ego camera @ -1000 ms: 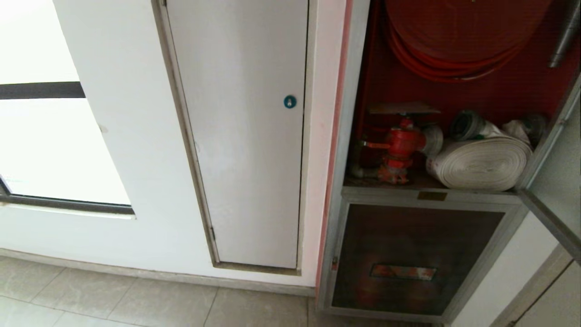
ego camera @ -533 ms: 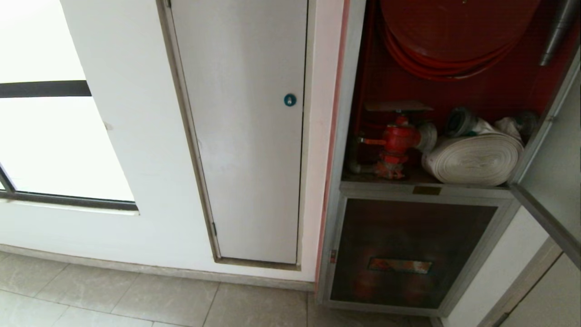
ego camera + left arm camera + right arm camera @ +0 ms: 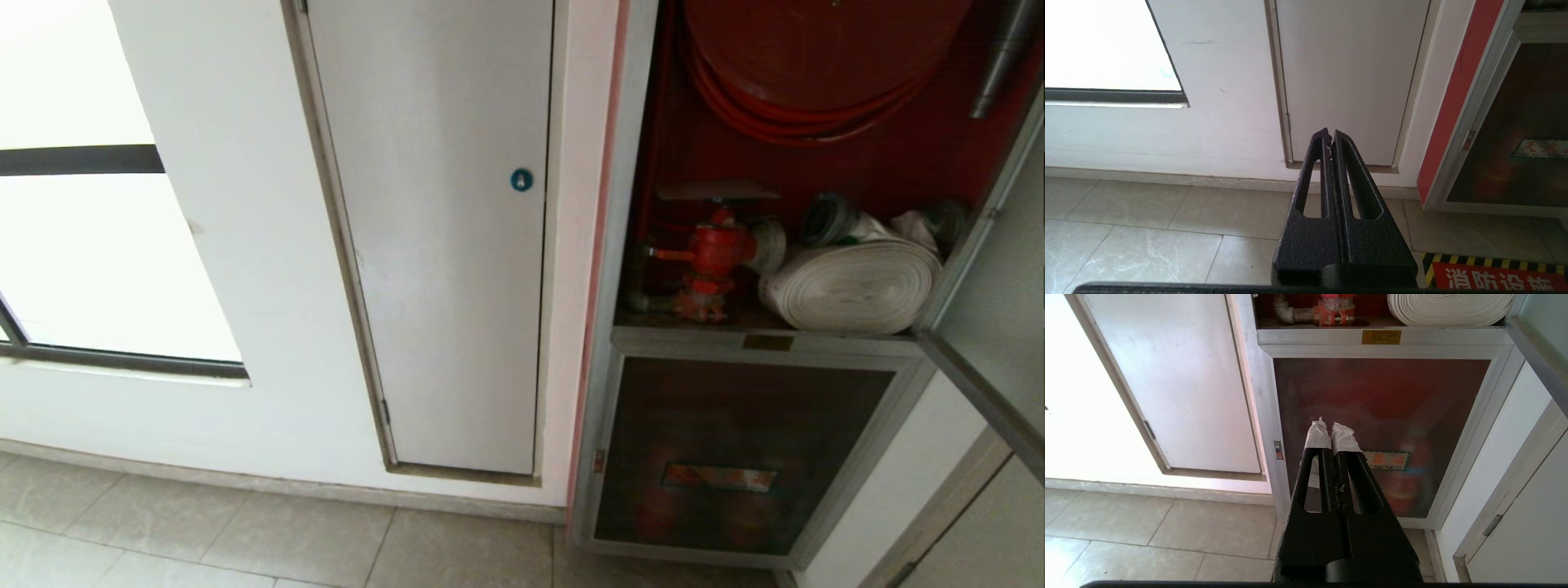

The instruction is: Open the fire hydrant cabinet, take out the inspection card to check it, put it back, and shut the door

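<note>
While the door [image 3: 992, 269] stood swung open on the right of the head view, the fire hydrant cabinet [image 3: 629, 163] showed its red interior, with the red hose reel [image 3: 816, 65] above and the red valve [image 3: 714, 253] beside the white rolled hose [image 3: 853, 286] on the shelf. The inspection card [image 3: 717, 191] lay flat, level, on top of the valve. A small brass plate [image 3: 1381, 337] sat on the frame under the shelf; its writing could not be read. The lower glass door [image 3: 1380, 437] was closed and carried a label ending in "SHER BOX" [image 3: 1386, 460]. A floor marking [image 3: 1498, 277] in red with white Chinese characters reading "消防设" lay before the cabinet. The left hand [image 3: 1330, 141] was clenched and empty, facing the white panel door [image 3: 1351, 77]. The right hand [image 3: 1331, 435], its tips wrapped in white tape, was likewise clenched on nothing, before the lower glass door.
</note>
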You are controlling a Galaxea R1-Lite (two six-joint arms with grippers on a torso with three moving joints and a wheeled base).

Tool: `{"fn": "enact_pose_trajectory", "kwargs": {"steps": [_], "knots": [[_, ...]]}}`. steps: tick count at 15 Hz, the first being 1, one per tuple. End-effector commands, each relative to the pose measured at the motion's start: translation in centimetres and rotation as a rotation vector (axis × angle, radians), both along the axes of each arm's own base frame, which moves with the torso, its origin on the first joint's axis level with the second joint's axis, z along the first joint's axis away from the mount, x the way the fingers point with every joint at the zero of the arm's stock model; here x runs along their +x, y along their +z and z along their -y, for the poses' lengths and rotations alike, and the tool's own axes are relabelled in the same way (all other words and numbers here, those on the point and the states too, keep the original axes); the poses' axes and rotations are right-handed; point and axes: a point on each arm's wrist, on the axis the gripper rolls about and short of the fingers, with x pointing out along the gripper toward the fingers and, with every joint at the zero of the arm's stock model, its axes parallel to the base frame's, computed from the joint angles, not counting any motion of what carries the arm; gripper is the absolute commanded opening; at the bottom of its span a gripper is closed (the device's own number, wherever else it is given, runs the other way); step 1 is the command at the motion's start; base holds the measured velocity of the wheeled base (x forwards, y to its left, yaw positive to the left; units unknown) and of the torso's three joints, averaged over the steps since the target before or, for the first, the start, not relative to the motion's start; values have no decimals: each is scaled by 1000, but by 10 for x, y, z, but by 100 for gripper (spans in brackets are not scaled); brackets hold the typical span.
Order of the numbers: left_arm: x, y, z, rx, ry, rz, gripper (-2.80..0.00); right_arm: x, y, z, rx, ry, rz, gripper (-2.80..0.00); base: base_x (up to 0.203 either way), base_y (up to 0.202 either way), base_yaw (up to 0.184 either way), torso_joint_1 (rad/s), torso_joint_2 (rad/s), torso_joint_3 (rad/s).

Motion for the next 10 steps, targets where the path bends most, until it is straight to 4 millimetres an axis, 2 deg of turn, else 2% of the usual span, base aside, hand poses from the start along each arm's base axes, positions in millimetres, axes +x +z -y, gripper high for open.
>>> {"fn": "enact_pose_trajectory", "kwargs": {"steps": [1,10], "knots": [[0,0,0,0,0,1,-280,0,-1,0,0,1,-6,-280,0,0,0,0,0,0],[0,0,0,0,0,1,-280,1,-1,0,3,1,-6,-280,0,0,0,0,0,0]]}}
